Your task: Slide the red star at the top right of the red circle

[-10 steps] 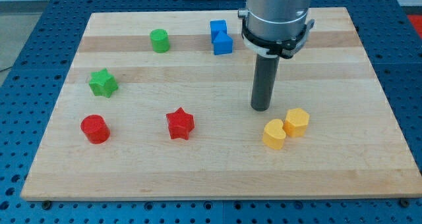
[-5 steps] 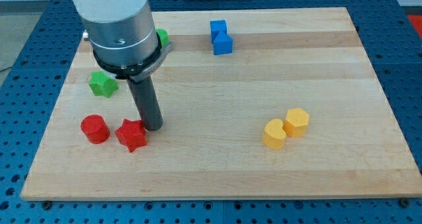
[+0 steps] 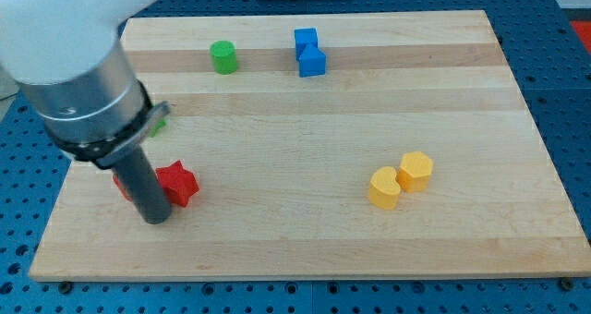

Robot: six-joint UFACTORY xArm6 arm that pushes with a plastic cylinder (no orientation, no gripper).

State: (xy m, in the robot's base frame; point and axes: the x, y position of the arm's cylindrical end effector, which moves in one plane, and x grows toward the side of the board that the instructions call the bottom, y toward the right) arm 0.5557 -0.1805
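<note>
1. Tip (image 3: 156,217) of my rod sits near the bench's (image 3: 369,249) bottom-left corner, just beside the red star (image 3: 178,184) on its lower-left side. That placing suits a shove toward the bench's top and right, which I judge is the direction the star needs to go.
2. There is no gripper on this arm, so nothing opens or closes and nothing is held; the rod only pushes.
3. The red star lies close to the left edge, in the lower half of the bench. The red circle (image 3: 119,184) is almost wholly hidden behind the rod; only a sliver of red shows to the star's left, so I cannot tell whether the two touch.
4. The star looks level with the circle rather than above it, so the task seems unfinished.
5. A green block (image 3: 159,125) peeks out behind the arm, near the left edge; its shape is hidden.
</note>
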